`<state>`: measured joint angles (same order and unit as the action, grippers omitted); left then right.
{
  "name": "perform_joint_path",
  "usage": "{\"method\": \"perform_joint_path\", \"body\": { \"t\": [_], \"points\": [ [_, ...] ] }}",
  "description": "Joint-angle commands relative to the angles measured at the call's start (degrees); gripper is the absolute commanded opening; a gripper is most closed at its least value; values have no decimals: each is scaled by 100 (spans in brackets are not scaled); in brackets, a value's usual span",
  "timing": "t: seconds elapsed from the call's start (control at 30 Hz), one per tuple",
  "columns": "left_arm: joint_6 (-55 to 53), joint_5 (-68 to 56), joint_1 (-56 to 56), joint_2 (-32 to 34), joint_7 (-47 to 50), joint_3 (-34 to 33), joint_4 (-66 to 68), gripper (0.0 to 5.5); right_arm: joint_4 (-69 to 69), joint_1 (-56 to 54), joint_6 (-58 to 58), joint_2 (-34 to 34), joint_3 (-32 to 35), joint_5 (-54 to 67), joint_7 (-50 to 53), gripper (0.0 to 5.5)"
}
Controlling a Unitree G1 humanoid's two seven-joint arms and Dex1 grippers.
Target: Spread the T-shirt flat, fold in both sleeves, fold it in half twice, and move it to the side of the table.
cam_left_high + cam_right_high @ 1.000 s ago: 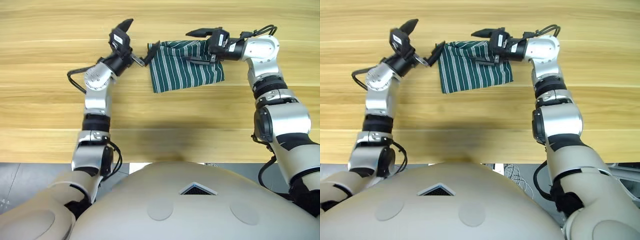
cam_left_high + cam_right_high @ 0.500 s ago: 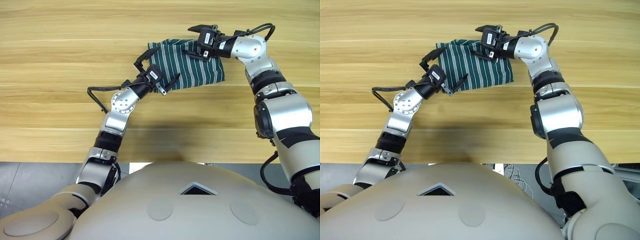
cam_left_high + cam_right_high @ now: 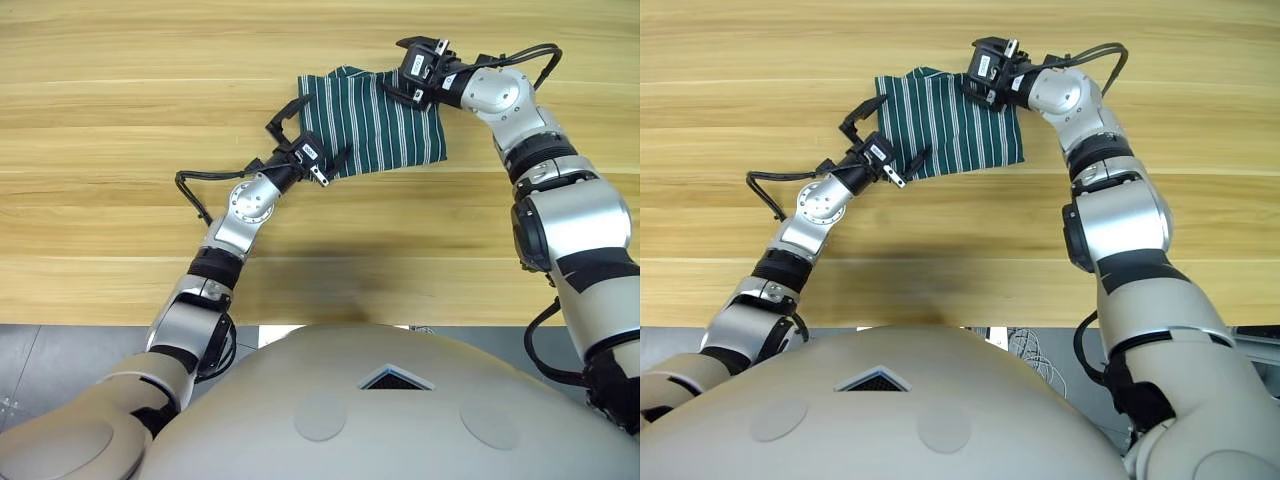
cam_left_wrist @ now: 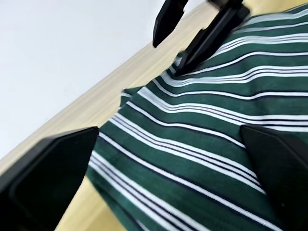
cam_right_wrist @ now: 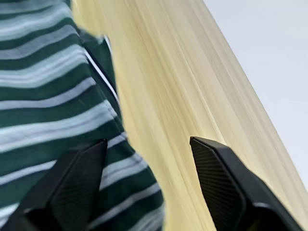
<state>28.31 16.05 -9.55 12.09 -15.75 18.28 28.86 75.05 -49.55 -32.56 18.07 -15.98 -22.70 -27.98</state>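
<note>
- Left eye view: the folded T-shirt lies upper centre on the table.
- The left gripper, fingers spread, has swung from the shirt's upper-left corner to its lower-left edge.
- The right gripper, also spread, is at the upper-right corner, probably readying the move aside.

Head stereo pair overhead, facing down at desk; wrist cams tight behind left pincer, right pincer; T-shirt shared.
</note>
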Motion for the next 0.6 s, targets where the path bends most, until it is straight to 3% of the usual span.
{"method": "perform_joint_path", "body": {
  "t": [0.03, 0.3, 0.43, 0.6],
  "points": [
    [-176, 211, 424, 186, -294, 319, -39, 536, 120, -277, 427, 132, -10, -131, 415, 322],
    [-299, 185, 617, 453, -364, 341, -693, 536, 151, -323, 751, 443, 145, -124, 761, 322],
    [-331, -44, 454, 662, -313, -35, -1275, 536, -46, -286, 81, 592, 394, 142, 473, 322],
    [-448, -572, 280, 889, -212, -807, -2027, 536, -353, -9, -800, 440, 1035, 1421, -1914, 322]
  ]
}}
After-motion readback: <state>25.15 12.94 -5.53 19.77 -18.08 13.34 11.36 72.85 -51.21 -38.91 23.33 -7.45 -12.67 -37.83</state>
